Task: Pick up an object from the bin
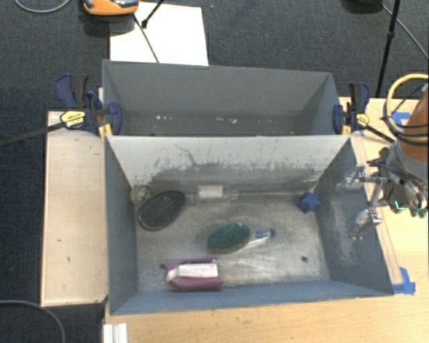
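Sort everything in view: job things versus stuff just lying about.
Job: claw, grey bin, green brush, purple packet, dark oval brush, blue piece, clear tube.
Lying about: orange object, black cable.

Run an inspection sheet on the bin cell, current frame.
Surface: grey metal bin, scuffed back wall.
Job's things: dark oval brush head at left; clear rod with white label along the back; small blue piece at right; green round scrubber in the centre; maroon packet with white label at front.
Clutter: nothing seen.
Grippers: end effector over the right sloped wall, fingers apart, nothing between them.
Cables: yellow loop by the arm; black cable at left.
Surroundings: dark carpet.
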Controlling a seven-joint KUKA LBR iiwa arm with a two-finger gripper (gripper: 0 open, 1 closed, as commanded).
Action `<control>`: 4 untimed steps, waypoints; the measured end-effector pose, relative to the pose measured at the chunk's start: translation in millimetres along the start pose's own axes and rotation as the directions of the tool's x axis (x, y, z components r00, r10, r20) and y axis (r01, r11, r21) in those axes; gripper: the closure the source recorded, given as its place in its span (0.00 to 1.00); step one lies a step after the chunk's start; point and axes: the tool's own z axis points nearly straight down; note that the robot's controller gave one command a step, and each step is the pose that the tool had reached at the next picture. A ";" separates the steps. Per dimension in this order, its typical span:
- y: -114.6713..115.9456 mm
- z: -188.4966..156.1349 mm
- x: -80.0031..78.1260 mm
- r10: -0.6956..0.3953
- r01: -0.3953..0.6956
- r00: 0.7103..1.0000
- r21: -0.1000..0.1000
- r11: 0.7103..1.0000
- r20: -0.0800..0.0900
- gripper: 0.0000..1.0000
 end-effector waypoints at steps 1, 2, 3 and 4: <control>87.2 93.0 -17.6 0.080 -0.080 0.997 -0.004 0.997 0.000 0.00; 146.7 170.7 -2.0 -0.080 0.080 0.997 0.001 0.997 0.013 0.00; 145.1 167.9 -4.2 -0.080 0.080 0.997 0.003 0.997 0.019 1.00; 141.0 -22.1 -12.0 -0.179 0.179 0.984 0.004 0.984 0.016 1.00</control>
